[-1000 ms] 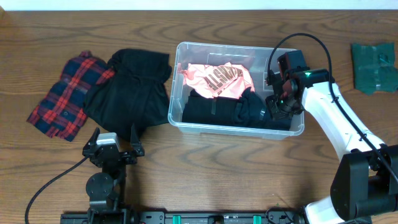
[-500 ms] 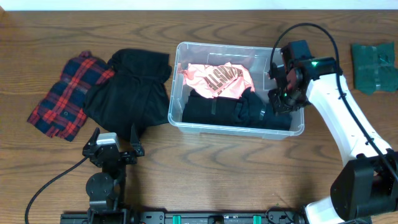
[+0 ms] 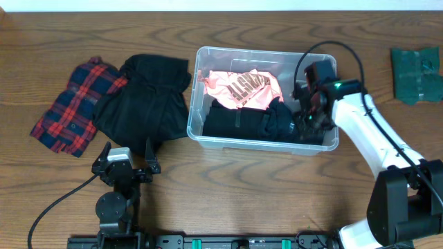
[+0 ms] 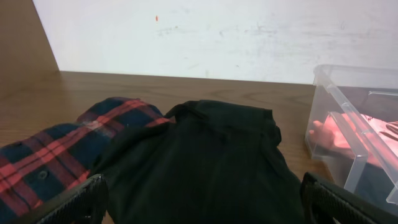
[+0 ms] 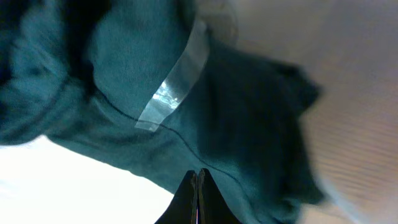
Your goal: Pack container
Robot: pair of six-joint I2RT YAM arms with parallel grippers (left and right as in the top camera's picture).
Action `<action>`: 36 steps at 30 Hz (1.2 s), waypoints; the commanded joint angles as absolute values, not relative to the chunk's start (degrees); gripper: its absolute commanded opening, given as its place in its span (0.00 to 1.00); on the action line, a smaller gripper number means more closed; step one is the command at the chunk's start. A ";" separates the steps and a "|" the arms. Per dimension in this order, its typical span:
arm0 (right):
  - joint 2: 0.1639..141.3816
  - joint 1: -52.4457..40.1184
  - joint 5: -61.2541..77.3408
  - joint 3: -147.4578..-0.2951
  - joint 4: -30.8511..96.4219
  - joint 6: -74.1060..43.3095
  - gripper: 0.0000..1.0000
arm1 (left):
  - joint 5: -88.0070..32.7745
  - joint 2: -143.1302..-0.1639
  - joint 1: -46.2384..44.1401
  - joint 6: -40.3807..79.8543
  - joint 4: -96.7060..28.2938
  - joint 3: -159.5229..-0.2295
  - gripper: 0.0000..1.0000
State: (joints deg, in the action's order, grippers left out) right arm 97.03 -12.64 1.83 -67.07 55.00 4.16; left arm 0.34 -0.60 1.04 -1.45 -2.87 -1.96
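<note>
The clear plastic container (image 3: 264, 143) stands mid-table and holds a pink printed garment (image 3: 243, 90) and dark folded clothes (image 3: 235, 122). My right gripper (image 3: 305, 119) is inside the container's right end, over the dark clothes. Its fingers (image 5: 198, 182) are pressed together with nothing seen between them. My left gripper (image 3: 127, 167) is open and empty near the front edge, just in front of a black garment (image 3: 142, 104). In the left wrist view its open fingers (image 4: 202, 200) frame that black garment (image 4: 205, 155), with the container (image 4: 348, 107) at the right.
A red and navy plaid shirt (image 3: 72, 104) lies left of the black garment, partly under it, and also shows in the left wrist view (image 4: 50, 155). A dark green folded cloth (image 3: 415, 74) lies at the far right; the blurred right wrist view (image 5: 155, 81) shows green fabric.
My right arm moved only a little and stayed at the container's right end. The left arm has not moved.
</note>
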 commanded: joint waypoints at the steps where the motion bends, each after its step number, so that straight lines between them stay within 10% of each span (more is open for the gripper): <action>1: 96.86 -13.30 2.42 -63.09 52.73 4.32 0.01 | 0.60 -0.23 1.32 -1.19 -4.03 -0.23 0.98; 13: 96.86 -12.01 1.65 -54.35 36.73 5.58 0.01 | 0.60 -0.21 1.32 -1.19 -4.03 -0.23 0.98; 36: 96.86 -7.62 1.93 -90.26 63.79 3.77 0.03 | 0.60 -0.23 1.32 -1.19 -4.01 -0.23 0.98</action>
